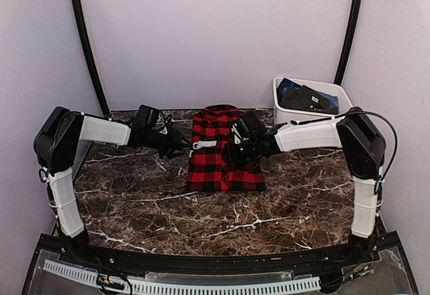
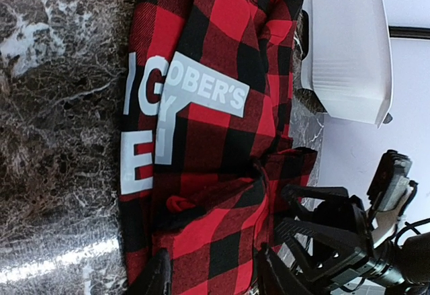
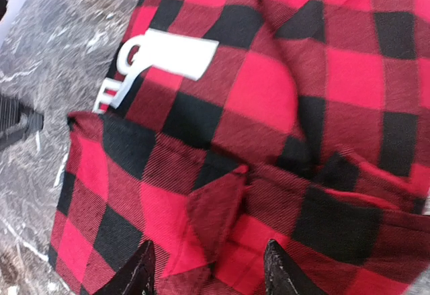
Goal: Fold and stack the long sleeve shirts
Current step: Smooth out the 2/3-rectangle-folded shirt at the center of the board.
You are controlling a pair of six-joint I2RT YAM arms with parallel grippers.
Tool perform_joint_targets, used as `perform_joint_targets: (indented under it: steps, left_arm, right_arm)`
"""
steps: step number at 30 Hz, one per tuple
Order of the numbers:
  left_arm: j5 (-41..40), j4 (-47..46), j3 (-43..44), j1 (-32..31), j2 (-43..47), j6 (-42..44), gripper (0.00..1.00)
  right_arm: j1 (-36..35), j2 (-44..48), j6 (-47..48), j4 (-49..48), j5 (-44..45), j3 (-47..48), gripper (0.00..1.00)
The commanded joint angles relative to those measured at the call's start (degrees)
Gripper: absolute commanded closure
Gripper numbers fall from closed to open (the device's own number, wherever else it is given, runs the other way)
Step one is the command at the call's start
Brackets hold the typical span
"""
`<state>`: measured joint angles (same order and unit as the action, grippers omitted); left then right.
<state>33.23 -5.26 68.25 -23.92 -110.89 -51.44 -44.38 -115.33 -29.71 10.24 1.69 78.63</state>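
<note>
Partly open, the left fingers (image 2: 158, 278) hang over the near-left part of the flannel shirt (image 1: 222, 154), with red-and-black check filling the gap between the two tips. They grip nothing; whether the tips press on the cloth cannot be told. From overhead, the left arm reaches in from the left side, and its fingers stand at the shirt's left edge, beside the white label (image 1: 205, 145).

The right fingers (image 3: 138, 278) are parted a little wider. They sit above a loose triangular fold of the same shirt, and no cloth is pinched between them. The right arm comes in from the right side, its wrist over the shirt's right half, so the two sets of fingers face each other across the garment, near but apart.

The shirt lies on the dark veined marble tabletop (image 1: 201, 214), in the middle and toward the far side, folded into a rough rectangle with rumpled layers on top. The left wrist view shows large pale letters on the label, partly hidden by a fold.

At the far right corner a white tub (image 1: 339, 93) holds dark folded cloth (image 1: 306, 98), close beside the shirt.
</note>
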Motion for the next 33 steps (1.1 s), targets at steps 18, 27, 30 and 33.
perform_joint_targets:
  steps: [18, 27, 30, 33]
  left_arm:
    - [-3.86, 6.91, 8.02, -3.06, -7.07, 10.28, 0.64]
    - [-4.76, 7.89, 10.76, -3.28, -9.30, 11.29, 0.67]
    - [-5.70, 9.00, 11.38, -3.30, -9.26, 11.83, 0.67]
    - [-6.03, 9.94, 11.34, -3.32, -9.13, 11.85, 0.67]
  right_arm:
    - [8.61, 9.32, 2.99, 0.88, -0.19, -7.97, 0.79]
    - [8.46, -0.11, 4.99, 3.76, -3.27, 0.93, 0.71]
    - [8.35, -3.48, 5.40, 5.24, -2.58, 4.07, 0.58]
    - [8.35, -5.72, 5.69, 7.57, -1.88, 6.68, 0.51]
